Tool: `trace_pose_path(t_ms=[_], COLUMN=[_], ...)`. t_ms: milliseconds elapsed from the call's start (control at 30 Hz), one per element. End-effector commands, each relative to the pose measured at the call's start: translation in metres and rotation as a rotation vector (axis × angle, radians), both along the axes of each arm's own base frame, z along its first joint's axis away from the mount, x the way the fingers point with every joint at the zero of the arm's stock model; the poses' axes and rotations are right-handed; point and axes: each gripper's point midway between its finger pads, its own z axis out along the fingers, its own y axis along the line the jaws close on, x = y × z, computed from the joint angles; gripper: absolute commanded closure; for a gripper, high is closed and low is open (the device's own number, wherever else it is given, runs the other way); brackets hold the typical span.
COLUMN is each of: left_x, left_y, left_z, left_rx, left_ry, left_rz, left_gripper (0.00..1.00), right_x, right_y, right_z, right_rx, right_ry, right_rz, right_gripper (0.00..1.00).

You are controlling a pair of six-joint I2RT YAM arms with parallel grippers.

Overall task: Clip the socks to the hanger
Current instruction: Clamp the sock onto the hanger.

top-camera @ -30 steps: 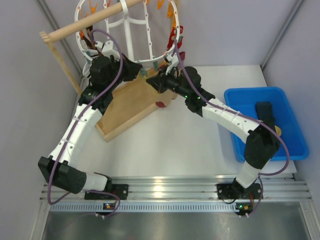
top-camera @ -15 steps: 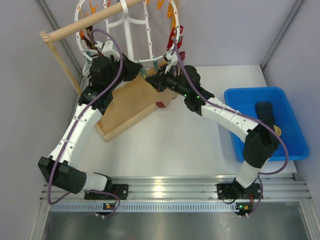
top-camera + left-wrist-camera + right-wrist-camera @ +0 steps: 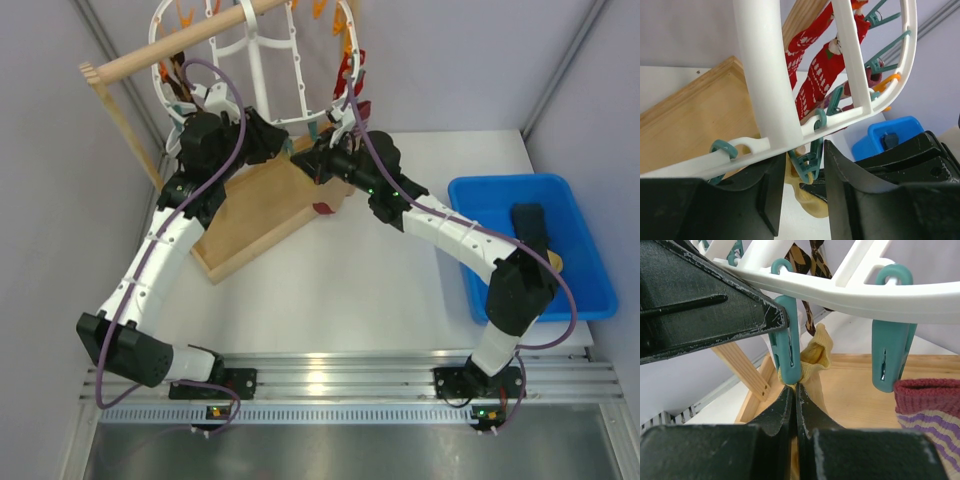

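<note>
The tan sock point(image 3: 816, 354), centre of the right wrist view, should handle as light, limp cloth; grip it at the cuff edge. It hangs in one teal clip point(image 3: 788, 340) on the hanger point(image 3: 850, 290).

The right gripper point(image 3: 795, 395) is closed on the sock's edge under that clip. The left gripper point(image 3: 801, 155) is open astride it.

Other socks: two red socks point(image 3: 815, 75), one striped sock point(image 3: 930, 400), and one dark sock point(image 3: 528, 222) in one blue bin point(image 3: 510, 180).

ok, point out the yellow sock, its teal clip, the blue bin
tan-yellow fabric sock point(image 3: 817, 352), right wrist view, cuff
teal plastic clip point(image 3: 787, 340), right wrist view, body
blue plastic bin point(image 3: 500, 183), top view, far rim
</note>
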Motion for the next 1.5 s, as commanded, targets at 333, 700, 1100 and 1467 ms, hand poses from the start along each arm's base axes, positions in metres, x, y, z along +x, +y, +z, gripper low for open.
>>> trace_pose_path(t_ms=[333,700,1100,1467], left_x=[-0.046,-0.051,-0.03,-0.023], left_y=[-0.007,0.054,0.049,0.06], left_z=[0.038,0.035,0.036,0.034], left_rx=[-0.044,0.076,0.079,0.107], left_ry=[-0.138,-0.155,-0.149,-0.138], left_rz=[-0.182,0.113,0.122,0.183], left_gripper=[0.59,0.67,0.64,0.79], right_x=[0.001,0.0,-0.006,-0.006], right_y=[-0.022,-0.033,-0.033,-0.042], right_z=[0.056,0.051,0.051,0.036], right_rx=[0.059,0.014,0.0,-0.045], right_ry=[-0.133,-0.145,-0.155,-0.156], right_rz=[-0.024,-0.039,-0.008,-0.005], right_gripper=[1.0,1.0,1.0,1.0])
